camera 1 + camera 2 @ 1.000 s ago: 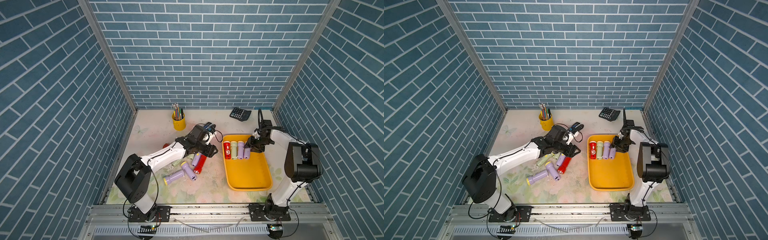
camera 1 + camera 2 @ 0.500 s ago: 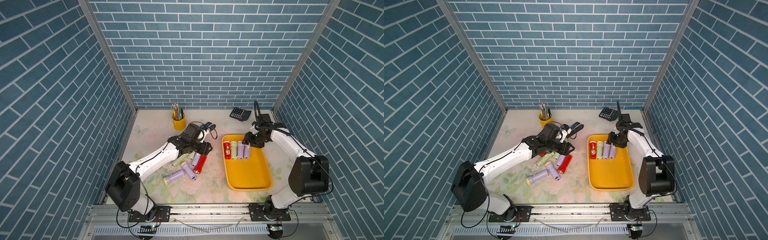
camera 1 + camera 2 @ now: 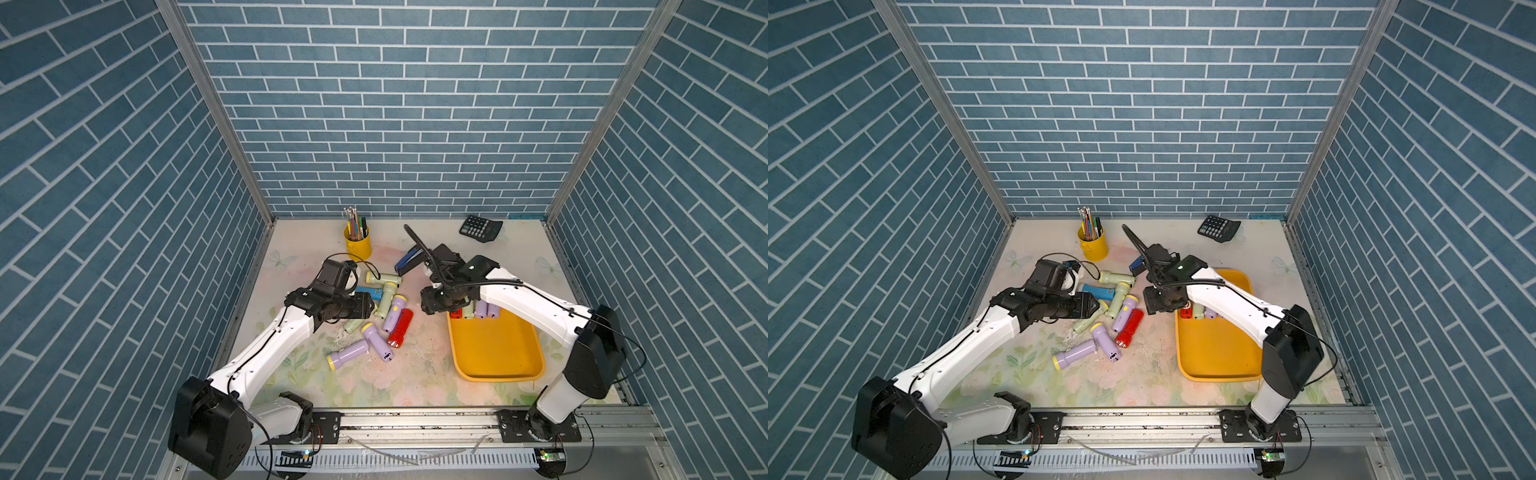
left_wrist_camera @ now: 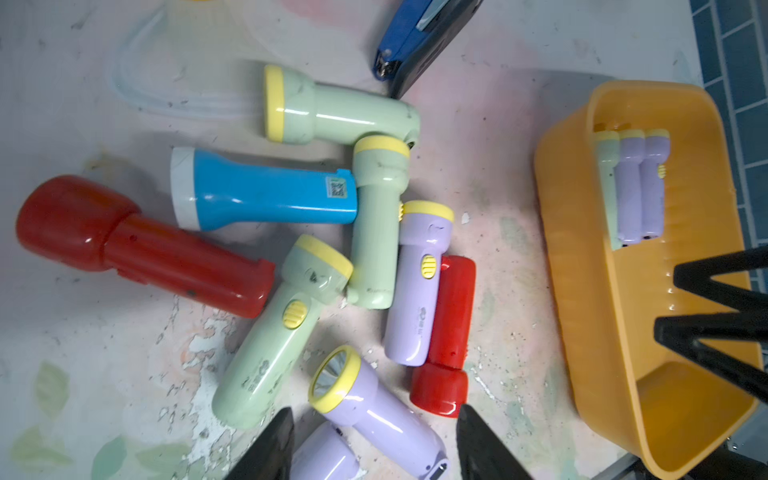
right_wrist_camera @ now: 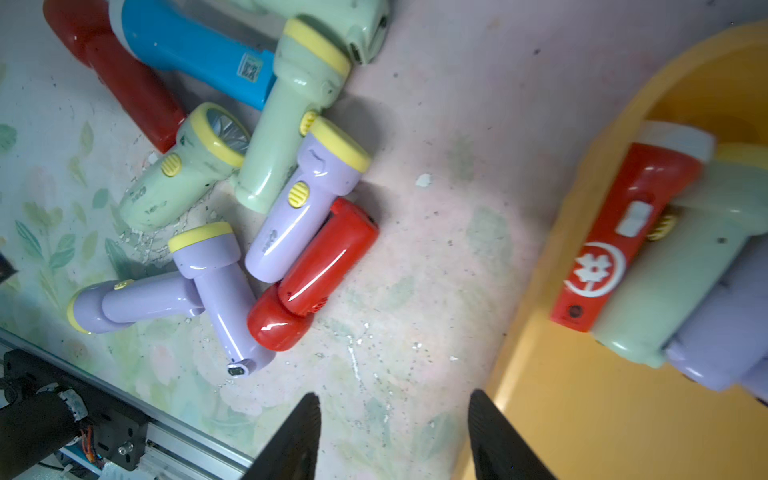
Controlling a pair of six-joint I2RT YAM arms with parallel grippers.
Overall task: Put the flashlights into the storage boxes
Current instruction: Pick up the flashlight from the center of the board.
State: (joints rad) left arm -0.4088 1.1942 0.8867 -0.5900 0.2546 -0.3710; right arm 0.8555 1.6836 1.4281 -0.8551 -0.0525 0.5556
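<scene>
1. The table (image 3: 415, 374), with its flower-printed top, is filling the lower middle of both top views and carrying everything below.
2. The yellow tray (image 3: 494, 353) is lying flat on the table, right of centre in both top views (image 3: 1217, 353).
3. The loose flashlights (image 3: 392, 318) are lying in a touching heap just left of centre, apart from the tray. There are nine: three pale green, three lilac, two red and one blue.
4. The stored flashlights (image 5: 615, 241) are lying side by side, touching, at the tray's upper end. There are four: one red, one pale green and two lilac.
5. I am hovering my left gripper (image 4: 374, 411) over the heap's left side. My fingers are standing apart and clamping nothing, and a lilac flashlight is showing below the gap.
6. I am holding my right gripper (image 5: 395, 395) above bare table between the heap and the tray's upper left corner. My fingers are standing apart, with nothing between them.
7. The calculator (image 3: 480, 227), black, is lying at the table's upper right.
8. The pen cup (image 3: 358, 245), yellow, is standing upright above the heap, holding pencils.
9. The stapler (image 3: 409, 259), blue and black, is lying right of the cup, partly hidden by my right arm.
</scene>
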